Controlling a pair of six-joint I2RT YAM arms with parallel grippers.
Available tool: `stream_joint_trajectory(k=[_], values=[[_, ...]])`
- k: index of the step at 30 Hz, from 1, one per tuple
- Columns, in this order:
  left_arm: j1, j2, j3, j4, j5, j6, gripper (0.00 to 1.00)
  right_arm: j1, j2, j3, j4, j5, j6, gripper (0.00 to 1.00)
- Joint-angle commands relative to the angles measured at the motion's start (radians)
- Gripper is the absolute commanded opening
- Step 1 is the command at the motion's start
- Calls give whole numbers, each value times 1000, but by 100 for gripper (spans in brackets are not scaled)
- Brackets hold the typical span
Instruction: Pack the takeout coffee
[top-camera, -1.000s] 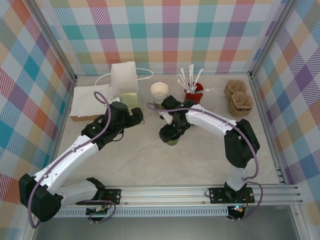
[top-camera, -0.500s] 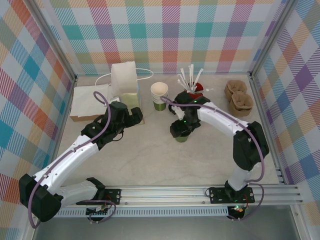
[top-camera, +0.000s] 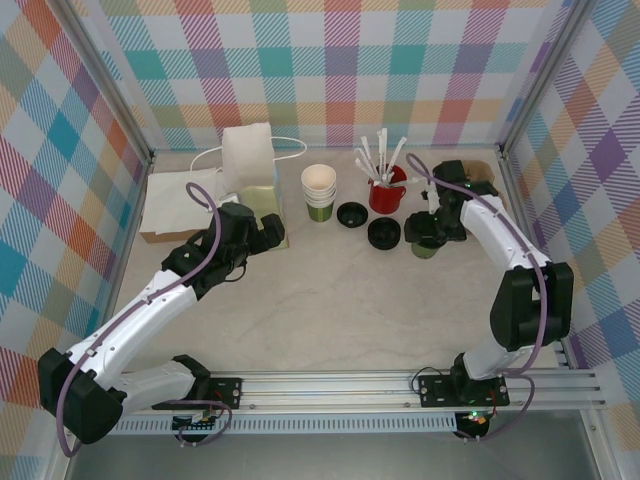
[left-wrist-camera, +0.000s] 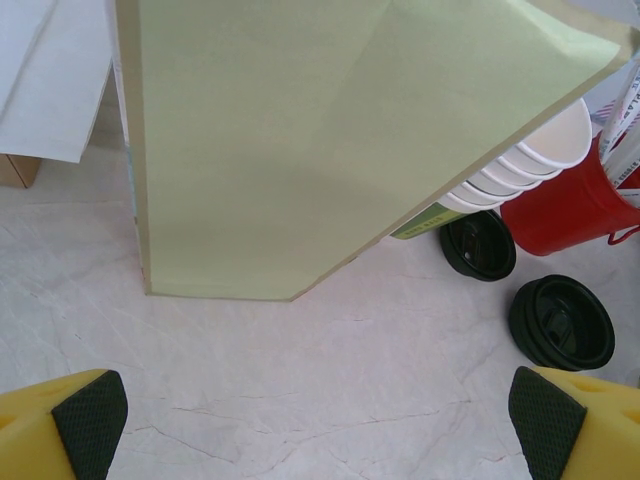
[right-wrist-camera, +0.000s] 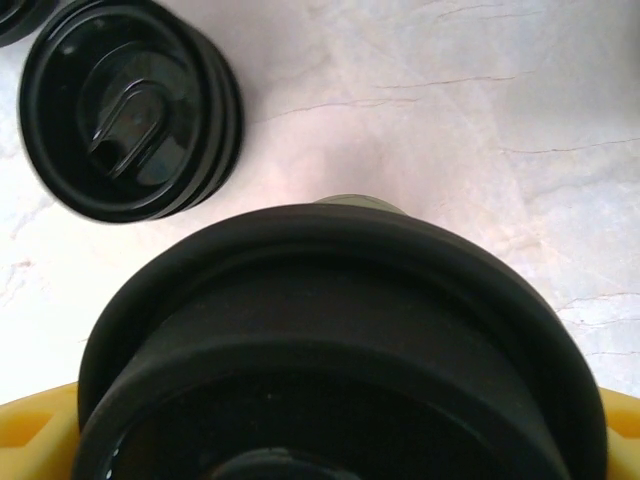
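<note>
The takeout coffee (top-camera: 424, 248), a pale green cup under a black lid (right-wrist-camera: 340, 340), sits between the fingers of my right gripper (top-camera: 425, 236), which is shut on it right of the red cup. Whether the cup rests on the table or hangs just above it, I cannot tell. In the right wrist view the lid hides most of the cup and the yellow fingers (right-wrist-camera: 35, 425) show at the bottom corners. My left gripper (top-camera: 270, 232) is open and empty, its pads (left-wrist-camera: 90, 420) wide apart in front of the pale green paper bag (left-wrist-camera: 300, 140).
Two loose piles of black lids (top-camera: 351, 214) (top-camera: 384, 233) lie left of the held cup. A stack of paper cups (top-camera: 319, 190), the red cup of white sticks (top-camera: 388, 190), brown pulp trays (top-camera: 478, 190), the bag (top-camera: 255, 190) and white napkins (top-camera: 170, 200) line the back.
My right gripper has carried the lidded cup from the middle of the table rightward and back, past the lids, to a spot right of the red cup. The left arm has not moved.
</note>
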Motion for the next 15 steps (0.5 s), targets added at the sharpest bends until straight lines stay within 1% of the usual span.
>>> stream_joint_trajectory(k=[1,5,8,12,15], values=[[9,-30,2,3,-9,17,100,-11,60,30,16,-2,-4,83],[9,-37,4,1,-8,24,100,-27,101,34,27,-16,-6,85],[11,-41,5,5,-11,26,100,-31,110,37,28,-21,-3,91],[10,-32,17,10,-4,32,100,-34,102,43,19,-32,-4,99],[10,-27,29,13,6,31,100,-32,71,49,4,-35,-9,100]])
